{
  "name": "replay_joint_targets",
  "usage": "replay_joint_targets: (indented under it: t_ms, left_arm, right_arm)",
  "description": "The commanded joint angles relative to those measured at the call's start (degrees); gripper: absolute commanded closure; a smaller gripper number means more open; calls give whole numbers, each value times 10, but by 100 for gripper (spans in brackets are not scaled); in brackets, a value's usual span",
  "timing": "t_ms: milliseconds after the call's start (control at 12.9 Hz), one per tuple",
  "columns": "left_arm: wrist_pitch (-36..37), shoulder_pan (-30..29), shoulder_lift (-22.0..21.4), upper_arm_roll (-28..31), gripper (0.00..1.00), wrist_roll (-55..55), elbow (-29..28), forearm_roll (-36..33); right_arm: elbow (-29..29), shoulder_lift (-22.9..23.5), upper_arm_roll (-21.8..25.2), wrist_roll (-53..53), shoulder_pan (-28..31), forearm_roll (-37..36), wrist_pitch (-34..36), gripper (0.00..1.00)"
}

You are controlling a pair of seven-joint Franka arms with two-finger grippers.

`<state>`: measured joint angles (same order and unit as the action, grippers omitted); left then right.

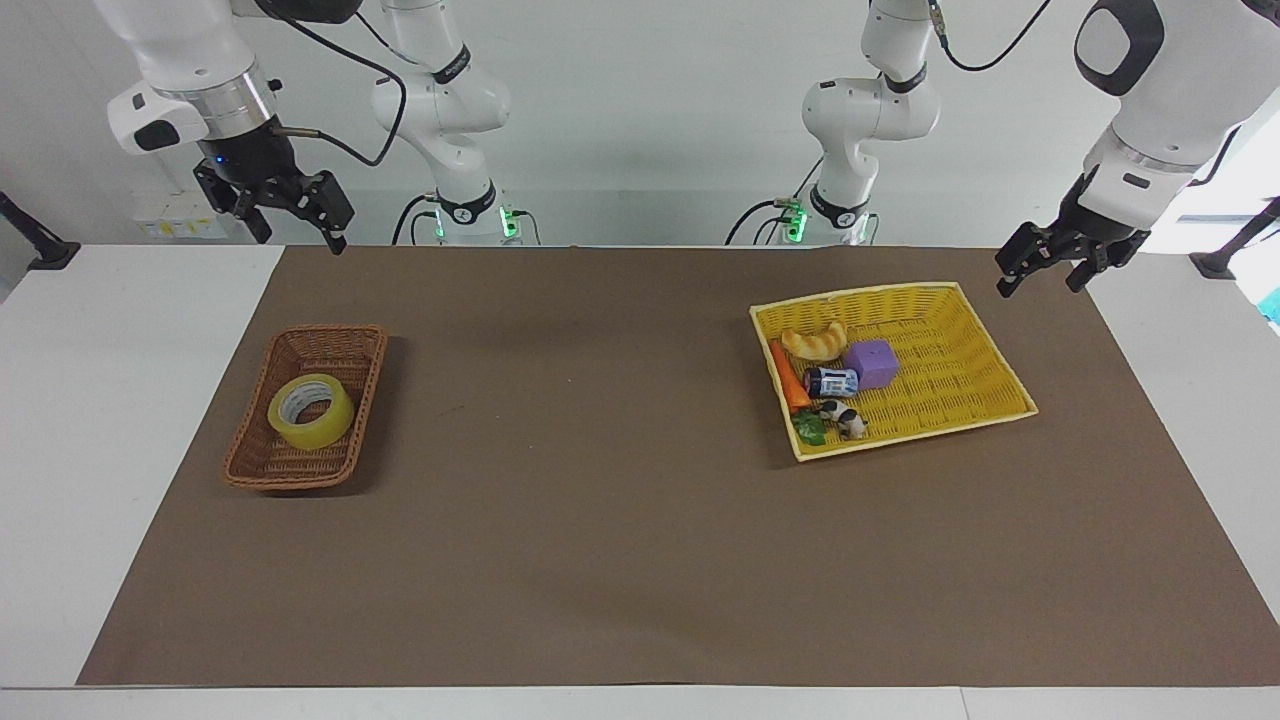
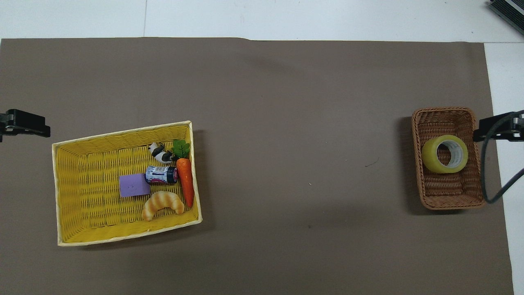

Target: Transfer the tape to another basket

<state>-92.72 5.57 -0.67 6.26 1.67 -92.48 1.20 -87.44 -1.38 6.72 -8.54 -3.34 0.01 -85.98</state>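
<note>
The yellow tape roll (image 1: 311, 411) lies flat in the brown wicker basket (image 1: 262, 474) at the right arm's end of the table. It also shows in the overhead view (image 2: 444, 153), inside the brown basket (image 2: 450, 203). My right gripper (image 1: 290, 228) is open and empty. It hangs high over the table edge nearest the robots, apart from the basket; its tip shows in the overhead view (image 2: 497, 128). My left gripper (image 1: 1042, 275) is open and empty, waiting in the air beside the yellow basket's corner at the left arm's end; it also shows in the overhead view (image 2: 25, 123).
The larger yellow basket (image 1: 960, 360) holds a croissant (image 1: 815, 341), a purple cube (image 1: 871, 363), a small can (image 1: 832, 381), a carrot (image 1: 789, 380) and a cow figure (image 1: 846, 418). A brown mat (image 1: 600, 520) covers the table.
</note>
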Motion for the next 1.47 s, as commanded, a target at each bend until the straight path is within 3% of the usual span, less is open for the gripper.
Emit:
replay_joint_targets:
  t_ms: [0, 155, 388, 1396]
  left_arm:
    - [-2, 10, -6, 9, 0, -3, -1, -10]
    - [-2, 10, -6, 9, 0, -3, -1, -9]
    - [-2, 10, -6, 9, 0, -3, -1, -10]
    - [-2, 10, -6, 9, 0, -3, -1, -9]
  right_arm:
    - [11, 13, -4, 13, 10, 21, 1, 0]
    - [3, -2, -7, 11, 2, 12, 3, 0]
    - [-70, -47, -6, 20, 3, 12, -35, 0]
    - [-73, -46, -6, 73, 9, 2, -37, 0]
